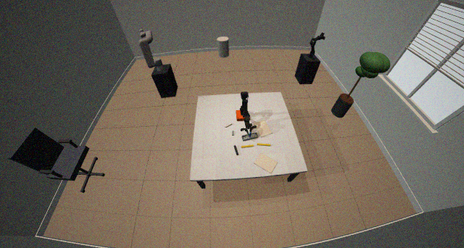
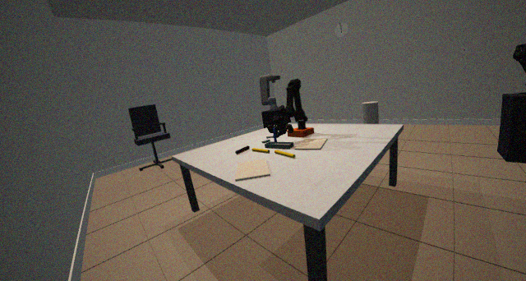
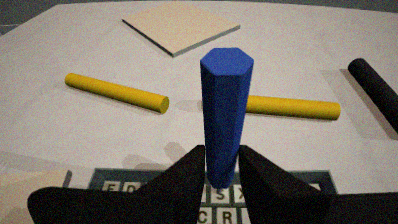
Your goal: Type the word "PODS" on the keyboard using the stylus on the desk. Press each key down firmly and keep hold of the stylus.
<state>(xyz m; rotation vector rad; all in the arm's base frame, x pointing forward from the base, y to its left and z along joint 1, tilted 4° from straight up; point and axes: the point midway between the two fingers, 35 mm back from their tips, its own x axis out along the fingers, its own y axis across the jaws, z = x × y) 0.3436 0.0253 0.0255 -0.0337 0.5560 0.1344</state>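
- Blue, six-sided stylus, upright, is pinched between the two black fingers of the gripper.
- Its lower end is at the keyboard, just beside the S key in the wrist view; whether it touches a key, I cannot tell.
- Seen from the top view, the keyboard lies in the middle part of the white table, its long side running roughly along the table's near edge.
- Orange block under the black arm: it sits nearer the table's far edge, about midway between the side edges.
- Yellow rod and second yellow rod lie end towards end, apart, between the keyboard and the near edge.
- Black rod lies on the left-edge side of the yellow pair.
- Pale board lies flat near the keyboard, on the right-edge side.
- Another pale square lies towards the near right corner.
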